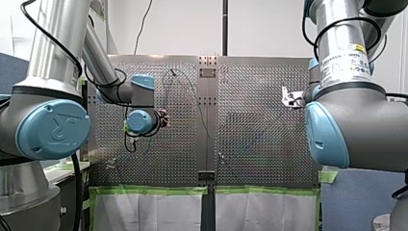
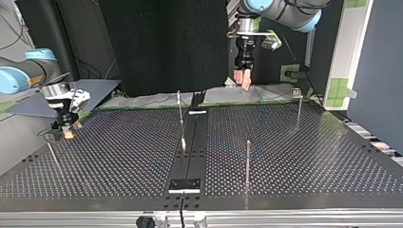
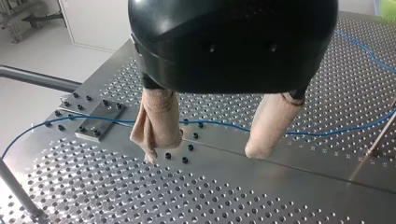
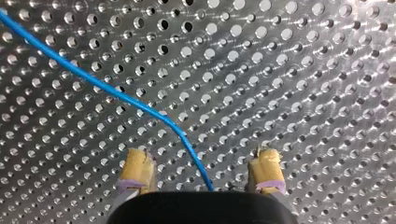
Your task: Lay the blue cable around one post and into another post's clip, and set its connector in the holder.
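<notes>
**Right gripper (image 4: 201, 163) straddles the blue cable (image 4: 116, 95) at nine o'clock in the top view, ready for the pick-up.**

Its yellow pads (image 4: 136, 168) stand spread and empty. The cable lies on the table (image 2: 332, 156), coming in from the gripper's ten o'clock and passing between them. Your left gripper (image 3: 203, 151), beige pads (image 3: 159, 121) also apart and holding nothing, shows at one o'clock in the top view, above another stretch of cable. Keep the strand centred, come straight down, and close only once both pads flank it. Lift slowly, I'd judge, so the slack follows without catching the post (image 2: 51, 153) at the right gripper's seven o'clock there. The connector does not show.
</notes>
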Available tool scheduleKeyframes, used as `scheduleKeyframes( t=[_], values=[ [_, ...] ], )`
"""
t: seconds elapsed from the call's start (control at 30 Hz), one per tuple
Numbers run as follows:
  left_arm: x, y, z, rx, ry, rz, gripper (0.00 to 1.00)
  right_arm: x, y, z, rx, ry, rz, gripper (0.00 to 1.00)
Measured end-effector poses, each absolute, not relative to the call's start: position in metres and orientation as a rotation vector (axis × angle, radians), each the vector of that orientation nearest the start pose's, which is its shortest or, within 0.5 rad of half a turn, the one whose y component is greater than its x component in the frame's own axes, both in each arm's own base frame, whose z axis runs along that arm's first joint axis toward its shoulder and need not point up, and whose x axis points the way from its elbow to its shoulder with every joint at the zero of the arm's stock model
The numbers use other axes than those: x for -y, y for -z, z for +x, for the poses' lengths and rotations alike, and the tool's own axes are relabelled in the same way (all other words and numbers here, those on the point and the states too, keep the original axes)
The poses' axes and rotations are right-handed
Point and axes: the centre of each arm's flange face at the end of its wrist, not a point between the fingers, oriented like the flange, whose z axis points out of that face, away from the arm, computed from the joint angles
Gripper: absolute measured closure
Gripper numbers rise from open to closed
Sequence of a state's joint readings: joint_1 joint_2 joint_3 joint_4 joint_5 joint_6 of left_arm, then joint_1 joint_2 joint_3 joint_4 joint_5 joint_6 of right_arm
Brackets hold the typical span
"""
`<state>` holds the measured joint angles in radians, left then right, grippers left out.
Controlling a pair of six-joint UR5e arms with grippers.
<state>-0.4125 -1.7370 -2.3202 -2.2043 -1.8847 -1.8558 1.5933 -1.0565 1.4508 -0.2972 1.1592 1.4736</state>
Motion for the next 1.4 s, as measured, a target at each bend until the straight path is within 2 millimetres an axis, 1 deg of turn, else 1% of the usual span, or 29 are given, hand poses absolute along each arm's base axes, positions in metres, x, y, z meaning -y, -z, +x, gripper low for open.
scheduleKeyframes(
  t=[0.23, 0.57, 0.87, 0.97, 1.07, 1.3, 1.4],
  values=[
    [0.256, -0.173, 0.331, -1.551, 0.308, -0.152, 0.00, 0.640, -0.284, 0.191, 0.957, -1.423, 1.614, 0.00],
    [0.253, -0.173, 0.334, -1.550, 0.304, -0.162, 0.00, 0.630, -0.275, 0.195, 0.954, -1.404, 1.637, 0.00],
    [0.253, -0.173, 0.334, -1.550, 0.306, -0.166, 0.00, 0.612, -0.285, 0.199, 0.931, -1.406, 1.619, 0.00],
    [0.253, -0.173, 0.334, -1.549, 0.309, -0.167, 0.00, 0.604, -0.291, 0.206, 0.909, -1.423, 1.612, 0.00],
    [0.253, -0.173, 0.335, -1.549, 0.314, -0.171, 0.00, 0.592, -0.298, 0.219, 0.886, -1.451, 1.607, 0.00],
    [0.253, -0.173, 0.334, -1.549, 0.322, -0.177, 0.00, 0.568, -0.329, 0.254, 0.815, -1.529, 1.588, 0.00],
    [0.253, -0.173, 0.334, -1.549, 0.324, -0.178, 0.00, 0.561, -0.332, 0.265, 0.794, -1.534, 1.595, 0.00]
  ],
)
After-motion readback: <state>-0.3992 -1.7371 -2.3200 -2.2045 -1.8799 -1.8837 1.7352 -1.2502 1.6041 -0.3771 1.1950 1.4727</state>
